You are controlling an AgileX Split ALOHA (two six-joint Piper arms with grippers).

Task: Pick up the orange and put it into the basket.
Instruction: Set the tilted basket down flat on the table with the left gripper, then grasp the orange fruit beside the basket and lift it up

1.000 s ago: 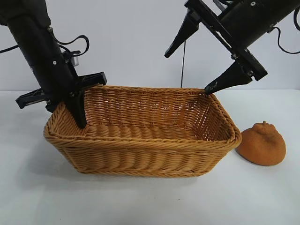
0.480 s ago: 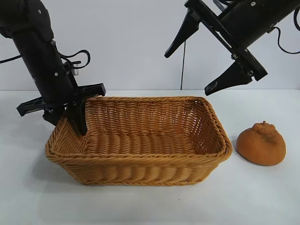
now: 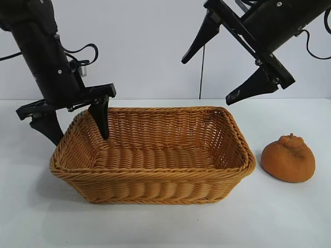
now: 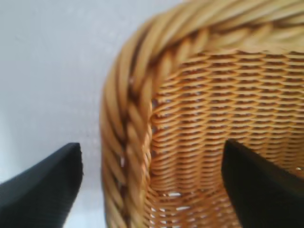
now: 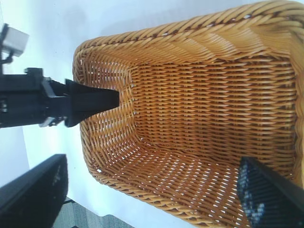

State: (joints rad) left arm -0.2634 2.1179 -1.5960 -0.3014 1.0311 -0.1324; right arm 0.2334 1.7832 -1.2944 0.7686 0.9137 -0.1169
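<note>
Lab: bare white table [image 3: 165, 227], backdrop [image 3: 145, 46]

Both arms are matte black, with boxy link housings dotted by small silvery screws and thin black cables looping off behind them. Each hand, the left hand [image 3: 77, 123] and the right hand [image 3: 207, 77], ends in two long tapering black fingers on a flat crossbar. A small pale block, possibly a connector, sits on the left arm in the right wrist view.

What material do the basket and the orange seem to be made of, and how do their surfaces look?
The basket looks like woven wicker or rattan, tan-golden with a slight sheen: horizontal strands run over upright ribs, and the rim is braided. Whether the fibre is natural or plastic cannot be told. The orange has rough, matte, dull orange-brown skin with a bumpy knob on top; it could be real fruit or a model.
</note>
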